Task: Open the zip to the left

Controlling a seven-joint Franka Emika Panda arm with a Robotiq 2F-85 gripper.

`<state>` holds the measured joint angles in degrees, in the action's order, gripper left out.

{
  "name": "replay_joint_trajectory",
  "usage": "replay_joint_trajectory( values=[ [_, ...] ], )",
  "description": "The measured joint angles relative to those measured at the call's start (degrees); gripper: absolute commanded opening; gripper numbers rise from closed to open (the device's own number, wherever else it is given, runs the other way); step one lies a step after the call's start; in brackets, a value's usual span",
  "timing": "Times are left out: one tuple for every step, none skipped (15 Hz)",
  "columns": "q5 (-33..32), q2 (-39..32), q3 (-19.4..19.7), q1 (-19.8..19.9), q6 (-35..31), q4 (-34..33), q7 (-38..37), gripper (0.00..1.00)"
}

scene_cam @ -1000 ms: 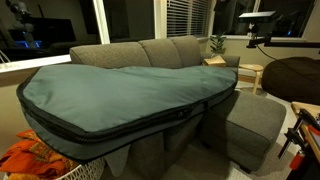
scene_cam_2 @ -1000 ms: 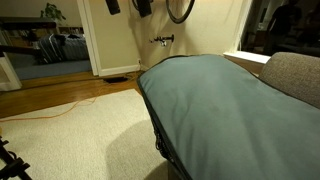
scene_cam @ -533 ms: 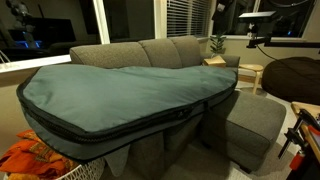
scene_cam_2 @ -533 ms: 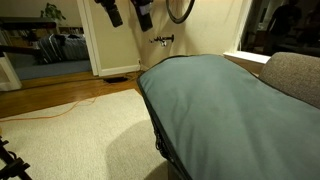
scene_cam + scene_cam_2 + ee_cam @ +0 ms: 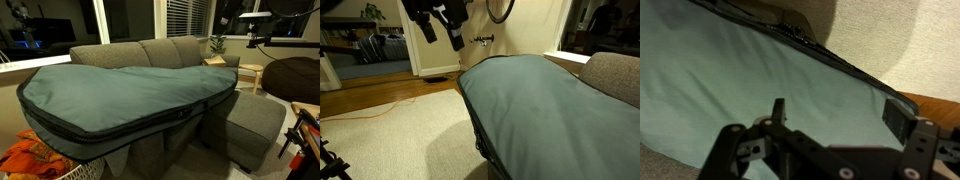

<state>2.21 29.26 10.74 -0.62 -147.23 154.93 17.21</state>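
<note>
A huge teal-grey padded bag (image 5: 120, 95) lies across the grey sofa (image 5: 160, 52). The zip (image 5: 150, 127) is a dark line along the bag's front rim, also visible as the zip (image 5: 476, 122) and, in the wrist view, as the zip (image 5: 840, 62) crossing diagonally. I cannot make out its pull. My gripper (image 5: 441, 34) hangs open in the air, above the bag's end. In the wrist view the gripper (image 5: 837, 112) is above the bag fabric (image 5: 730, 80), with nothing between its fingers (image 5: 778, 108).
A grey ottoman (image 5: 255, 125) stands beside the sofa, with a brown beanbag (image 5: 295, 75) behind it. Orange cloth (image 5: 30, 158) lies in a basket at the front. Cream carpet (image 5: 390, 135) and an orange cable (image 5: 375, 112) cover the floor by the bag's end.
The arm has come lower and further into both exterior views, toward the bag's end. The jaws stay open and the bag has not moved.
</note>
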Motion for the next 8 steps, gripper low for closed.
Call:
replay_joint_trajectory(
  values=[
    [0.0, 0.0, 0.0, 0.0, 0.0, 0.0, 0.0, 1.00],
    [0.0, 0.0, 0.0, 0.0, 0.0, 0.0, 0.0, 1.00],
    [0.0, 0.0, 0.0, 0.0, 0.0, 0.0, 0.0, 1.00],
    [0.0, 0.0, 0.0, 0.0, 0.0, 0.0, 0.0, 1.00],
    [0.0, 0.0, 0.0, 0.0, 0.0, 0.0, 0.0, 1.00],
    [0.0, 0.0, 0.0, 0.0, 0.0, 0.0, 0.0, 1.00],
    [0.0, -0.1, 0.0, 0.0, 0.0, 0.0, 0.0, 1.00],
    [0.0, -0.3, 0.0, 0.0, 0.0, 0.0, 0.0, 1.00]
  ],
)
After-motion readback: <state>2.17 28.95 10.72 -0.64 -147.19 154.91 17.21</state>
